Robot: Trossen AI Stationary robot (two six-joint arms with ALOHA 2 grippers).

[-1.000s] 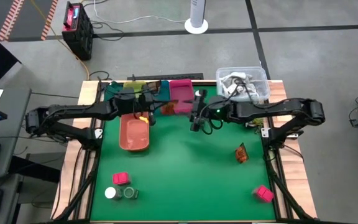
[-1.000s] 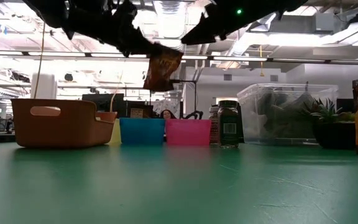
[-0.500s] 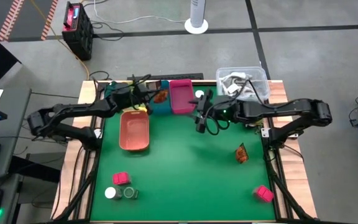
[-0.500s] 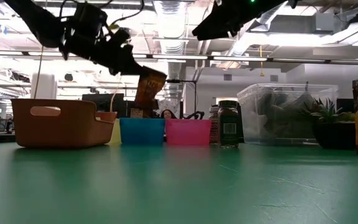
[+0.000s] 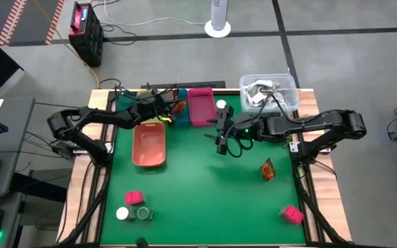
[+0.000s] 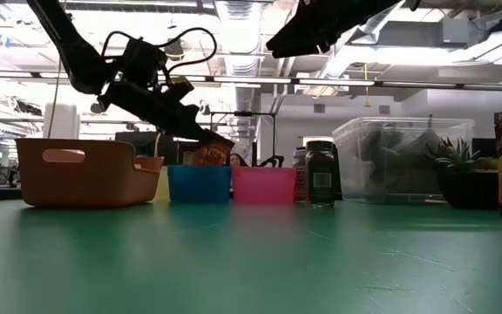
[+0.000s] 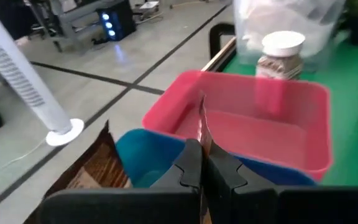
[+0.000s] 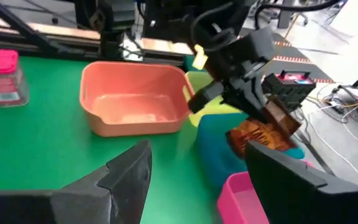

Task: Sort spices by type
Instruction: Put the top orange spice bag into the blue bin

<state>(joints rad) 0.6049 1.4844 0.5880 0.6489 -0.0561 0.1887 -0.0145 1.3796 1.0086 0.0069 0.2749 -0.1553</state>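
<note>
Desk (image 5: 205,186) space at the back is taken by a row of trays, each seemingly meant for one spice type. Over the blue tray (image 6: 199,184) a brown-orange packet (image 6: 207,153) is held low, pinched tight by the left end effector (image 5: 167,110), apparently so that it drops inside. The right end effector (image 5: 220,138) is held mid-desk with fingers spread, holding nothing. Another packet (image 5: 267,169), pink boxes (image 5: 134,198) and jars (image 5: 144,214) lie unsorted near the front.

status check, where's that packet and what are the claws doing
Left claw shut on brown-orange packet, low over blue tray. Right claw open, empty, mid-table. Nothing in the way.
</note>
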